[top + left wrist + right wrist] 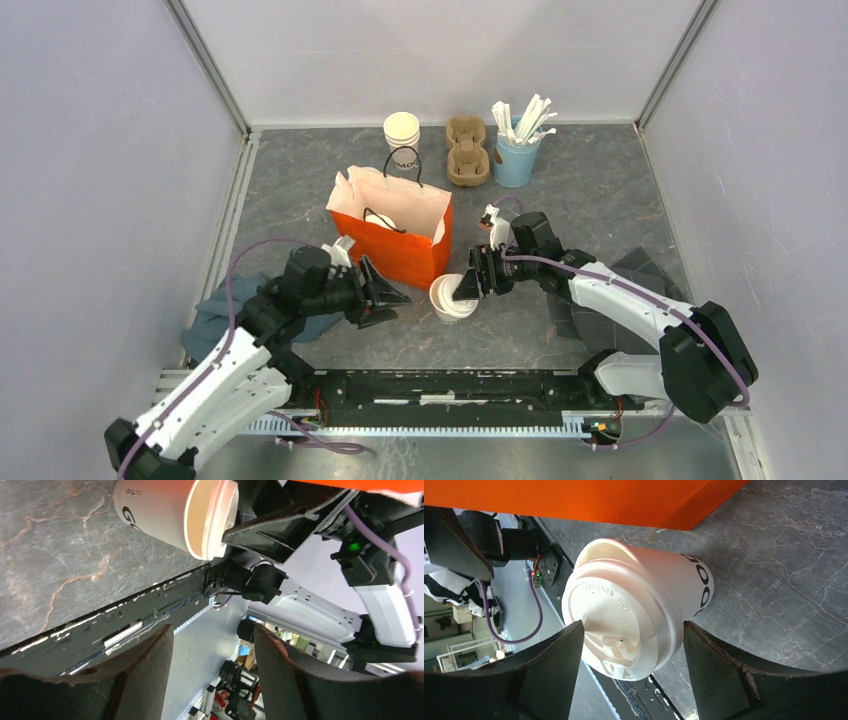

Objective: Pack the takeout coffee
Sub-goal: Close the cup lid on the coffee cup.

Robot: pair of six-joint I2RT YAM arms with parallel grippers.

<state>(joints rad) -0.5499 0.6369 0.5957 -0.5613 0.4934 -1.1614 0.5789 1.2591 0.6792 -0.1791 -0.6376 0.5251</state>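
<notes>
**Near to far.** The left gripper [212,630] stands released, with its jaws apart around nothing, just left of the cup [679,580]. The right gripper [633,625] grasps that cup, and we see its fingers [549,675] set against both sides of the white lid [609,610]. The cup is upright and outside the bag [400,250], just in front of its near right corner. We cannot tell whether the cup touches the table [560,200]. A grey cloth [210,315] lies by the left arm. The orange bag stands upright with its mouth open and its lining white, and we can make out a white cup inside. The far row, left to right, holds a stack [402,135] of lidless cups, a brown two-well carrier [466,152], and a blue tub [516,162] holding white sticks [528,118].
</notes>
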